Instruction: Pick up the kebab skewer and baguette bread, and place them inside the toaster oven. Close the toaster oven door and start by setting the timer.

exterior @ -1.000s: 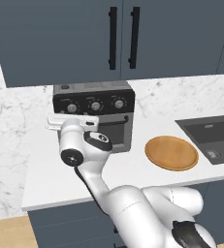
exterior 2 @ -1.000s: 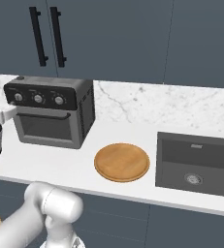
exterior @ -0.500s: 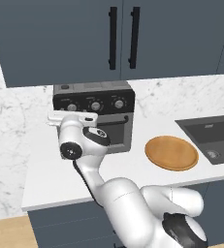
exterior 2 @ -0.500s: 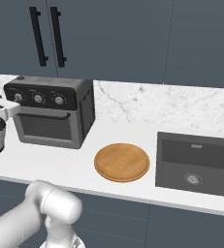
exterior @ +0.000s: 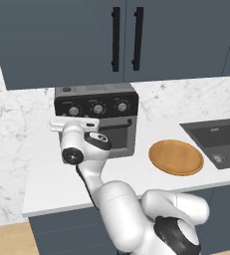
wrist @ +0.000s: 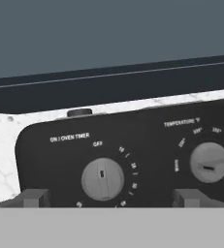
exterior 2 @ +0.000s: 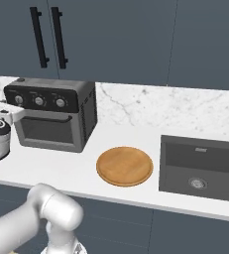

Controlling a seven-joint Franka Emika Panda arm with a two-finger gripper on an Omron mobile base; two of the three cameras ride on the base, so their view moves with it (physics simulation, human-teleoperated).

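The toaster oven [exterior: 97, 119] sits at the worktop's far left, door shut. The hand [wrist: 111, 197] hovers before the timer knob [wrist: 102, 178], fingers spread wide, holding nothing — the timer step. Next: advance, pinch the knob, twist.

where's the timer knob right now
The timer knob sits low in the hand view, leftmost on the toaster oven panel, under the ON / OVEN TIMER label, between the open gripper tips, with the temperature knob beside it.
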